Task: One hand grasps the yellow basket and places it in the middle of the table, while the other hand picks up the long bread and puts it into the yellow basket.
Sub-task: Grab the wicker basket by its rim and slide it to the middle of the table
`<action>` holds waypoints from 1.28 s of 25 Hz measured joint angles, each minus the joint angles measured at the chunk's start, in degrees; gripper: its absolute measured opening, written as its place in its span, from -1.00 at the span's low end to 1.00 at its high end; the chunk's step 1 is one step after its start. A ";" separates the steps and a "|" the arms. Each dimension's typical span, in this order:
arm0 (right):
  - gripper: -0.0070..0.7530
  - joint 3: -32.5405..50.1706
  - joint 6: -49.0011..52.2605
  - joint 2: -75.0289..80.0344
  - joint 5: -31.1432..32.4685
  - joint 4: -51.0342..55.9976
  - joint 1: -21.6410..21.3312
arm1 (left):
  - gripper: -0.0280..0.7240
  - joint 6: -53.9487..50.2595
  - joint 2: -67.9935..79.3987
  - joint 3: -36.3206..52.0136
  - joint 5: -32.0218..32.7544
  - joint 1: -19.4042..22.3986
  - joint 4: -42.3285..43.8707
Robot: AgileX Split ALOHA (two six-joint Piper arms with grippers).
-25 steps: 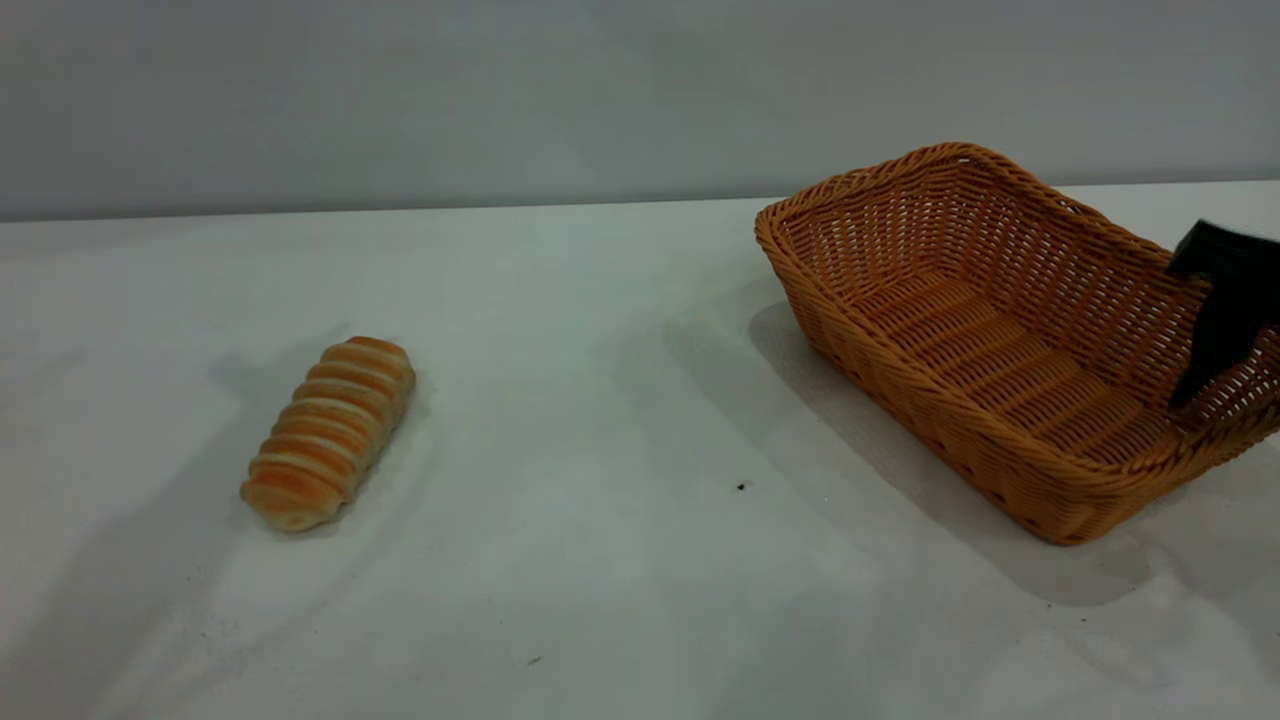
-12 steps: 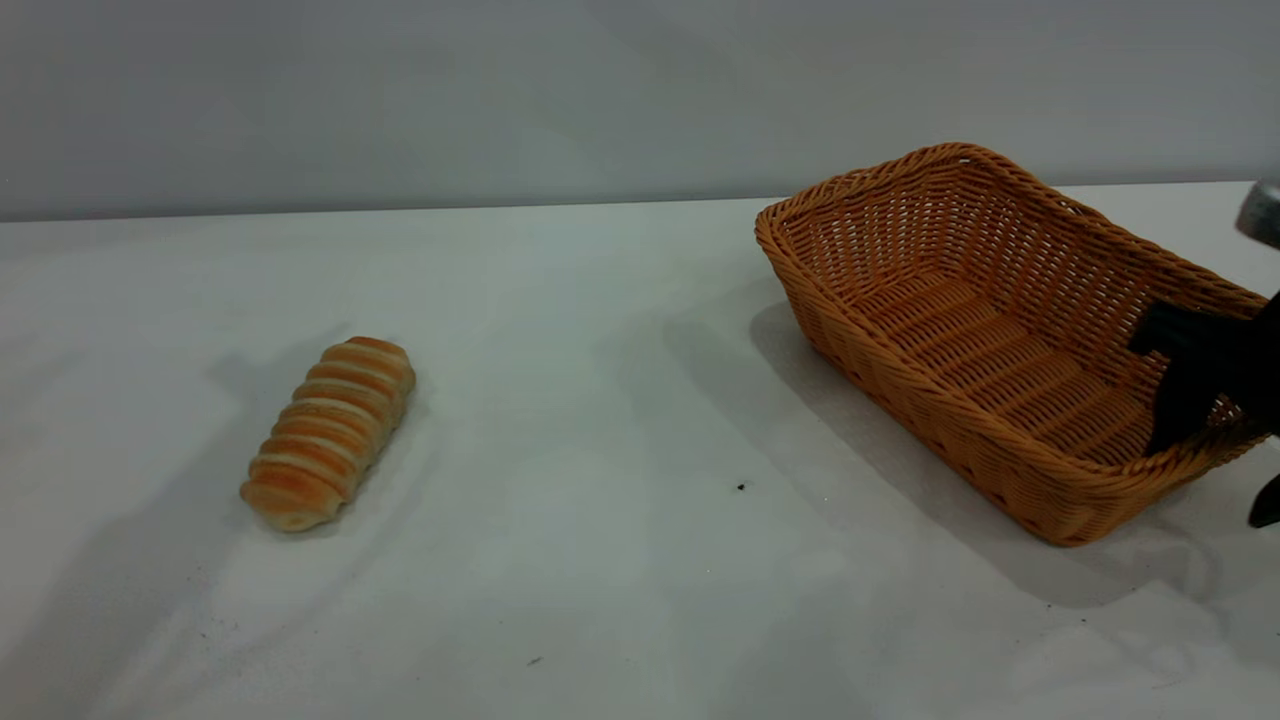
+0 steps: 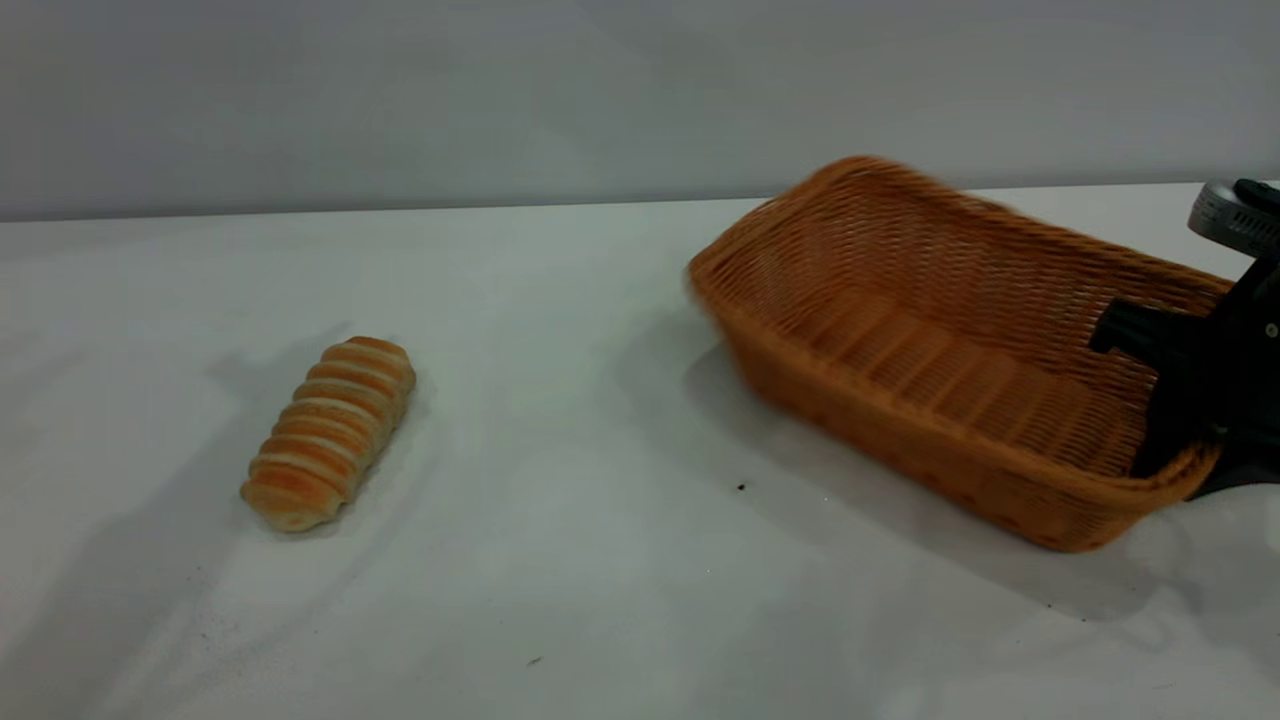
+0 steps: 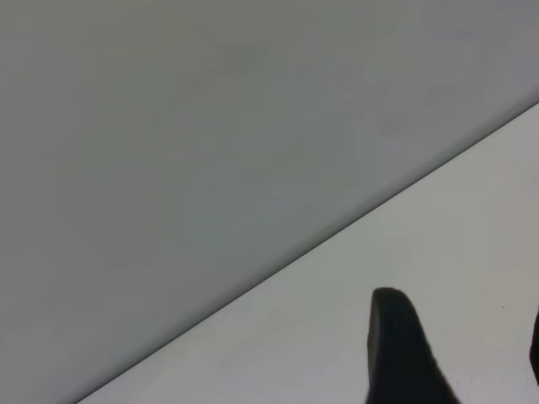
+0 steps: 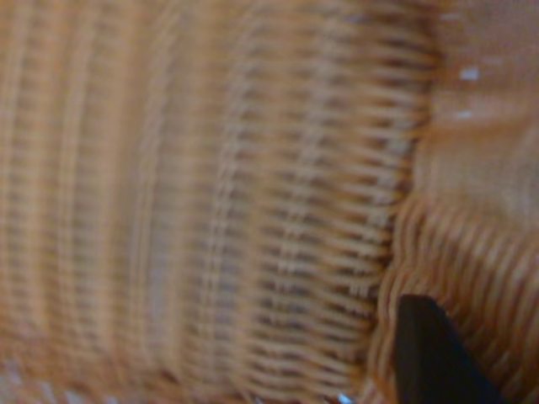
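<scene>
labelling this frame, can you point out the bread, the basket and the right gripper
bread [image 3: 328, 432]: exterior view, middle of its striped top.
basket [image 3: 900, 440]: exterior view, near side wall.
right gripper [image 3: 1185, 455]: exterior view, fingers at the basket's right end rim.

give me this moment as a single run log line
right gripper: shut on woven orange-tan basket rim | striped long bread: on white table | left gripper: open, idle

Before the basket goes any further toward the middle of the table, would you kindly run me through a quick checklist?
1. Right end effector clamped over the basket end wall, one finger inside, one outside: ok.
2. Basket inside free of objects: ok.
3. Table between basket and centre unobstructed: ok.
4. Bread lying apart at the left, outside the basket's path: ok.
5. Basket at mid-table: not ok, right of centre.
6. Left end effector position relative to bread: cannot tell.
</scene>
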 joint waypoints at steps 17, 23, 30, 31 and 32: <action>-0.84 -2.29 -19.73 -7.05 9.37 0.22 0.00 | 0.27 0.16 0.00 0.00 0.00 0.00 0.00; -0.84 -2.29 -28.79 -7.50 12.43 6.24 3.13 | 0.27 0.16 0.00 0.00 0.00 0.00 0.00; -0.85 -2.96 -38.37 -5.54 11.34 19.06 10.94 | 0.27 0.16 0.00 0.00 0.46 0.00 0.00; -0.85 -3.03 -39.03 -5.19 11.06 20.64 11.50 | 0.27 0.16 0.00 0.00 0.76 0.00 0.00; -0.85 -3.08 -39.34 -4.83 10.68 22.18 11.83 | 0.27 0.16 0.00 0.00 0.86 0.00 0.00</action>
